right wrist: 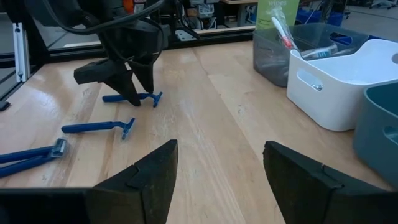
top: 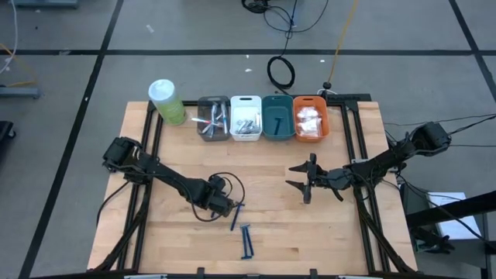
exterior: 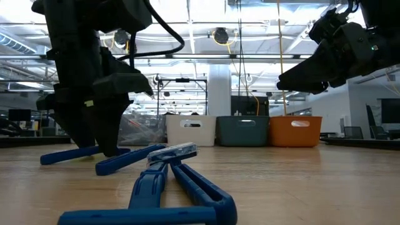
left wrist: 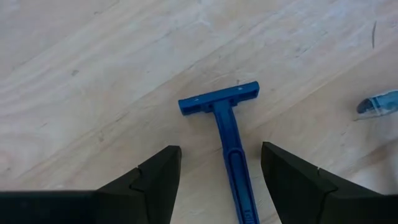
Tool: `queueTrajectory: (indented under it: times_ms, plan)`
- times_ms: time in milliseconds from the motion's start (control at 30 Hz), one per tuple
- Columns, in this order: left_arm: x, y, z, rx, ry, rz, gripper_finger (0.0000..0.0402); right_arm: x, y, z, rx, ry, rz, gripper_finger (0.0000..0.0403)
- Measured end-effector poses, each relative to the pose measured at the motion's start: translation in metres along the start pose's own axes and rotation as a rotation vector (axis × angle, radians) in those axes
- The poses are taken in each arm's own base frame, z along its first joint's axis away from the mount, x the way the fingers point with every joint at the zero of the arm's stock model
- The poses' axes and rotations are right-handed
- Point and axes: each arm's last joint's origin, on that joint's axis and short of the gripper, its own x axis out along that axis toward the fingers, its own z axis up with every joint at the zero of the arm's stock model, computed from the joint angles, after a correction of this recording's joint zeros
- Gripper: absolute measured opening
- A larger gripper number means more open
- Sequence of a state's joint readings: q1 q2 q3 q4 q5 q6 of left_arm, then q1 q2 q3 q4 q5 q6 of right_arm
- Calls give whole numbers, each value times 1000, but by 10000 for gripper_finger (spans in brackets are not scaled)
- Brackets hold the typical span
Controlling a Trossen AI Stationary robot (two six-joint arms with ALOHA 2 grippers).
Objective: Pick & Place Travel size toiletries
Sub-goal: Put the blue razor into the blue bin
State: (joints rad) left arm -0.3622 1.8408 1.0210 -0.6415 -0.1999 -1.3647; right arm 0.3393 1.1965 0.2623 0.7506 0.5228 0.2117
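Observation:
Several dark blue T-shaped razors lie flat on the wooden table (top: 341,232) near its front middle. One razor (left wrist: 231,143) lies between the fingers of my left gripper (left wrist: 221,155), which points down over it, open, a finger on either side of the handle without touching. Another razor (right wrist: 99,127) and a pair (top: 247,242) lie closer to the near edge. My right gripper (top: 297,177) hovers open right of centre, above the table, holding nothing. The low view shows my left gripper (exterior: 94,134) low over the razors.
Along the far edge stand a grey bin (top: 213,118), a white bin (top: 246,118), a teal bin (top: 277,116) and an orange bin (top: 310,118), with a pale-green cylinder (top: 167,101) to their left. Bare wood lies between the two grippers.

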Motion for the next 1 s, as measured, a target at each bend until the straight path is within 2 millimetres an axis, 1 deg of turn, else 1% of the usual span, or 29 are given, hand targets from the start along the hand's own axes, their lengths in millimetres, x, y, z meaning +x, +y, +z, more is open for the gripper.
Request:
queueTrajectory:
  times_ms: [267,333,433,567,667,733,833,900,1000]
  plan:
    - [1,0,1,27,-7,-6,224,0,0,0,8,0,2,224]
    - [1,0,1,29,-9,-5,216,0,0,0,8,0,2,224]
    - [2,0,1,31,-11,2,185,0,0,0,8,0,3,224]
    - [2,1,2,29,-36,7,123,0,0,0,8,0,3,224]
    - [2,-1,3,30,-79,4,81,0,0,0,8,0,3,224]
    - [2,-2,4,66,-118,2,59,0,0,0,9,0,3,224]
    - [3,-4,8,133,-182,-11,30,0,0,0,12,0,3,224]
    - [3,-9,12,171,-208,-53,15,0,0,0,12,0,3,224]
    - [0,-16,20,230,-236,-136,16,0,0,0,12,0,3,224]
